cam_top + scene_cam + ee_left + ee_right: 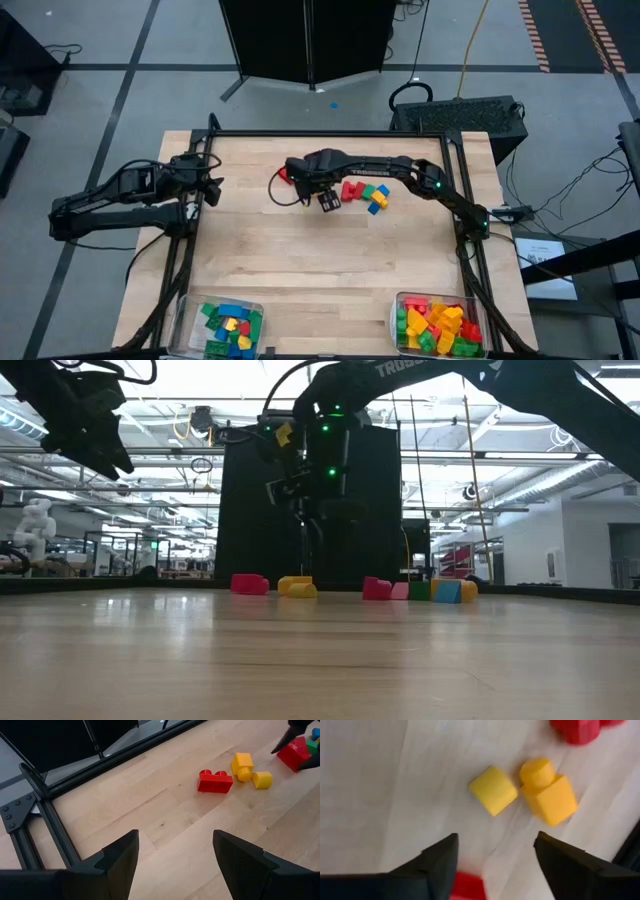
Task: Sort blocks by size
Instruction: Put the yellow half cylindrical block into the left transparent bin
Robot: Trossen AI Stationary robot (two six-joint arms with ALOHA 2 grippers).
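Yellow blocks [493,790] lie on the wooden table [300,270] beneath the right gripper [495,865], its fingers spread and empty; the left gripper [175,865], open, waits at the table's left edge

The table [300,270] is pale blond wood with a fine grain, framed by a black metal rail [330,133], and both arms are dark, nearly black. Near the middle lie a red two-stud brick [214,781], two yellow blocks [493,790] [549,793], one lemon and one a warmer orange-yellow, and a cluster [366,193] of red, green, blue and yellow bricks. The two clear bins hold mixed colours: the left bin [232,327] mostly green, blue and yellow, the right bin [437,325] mostly red, yellow and green.
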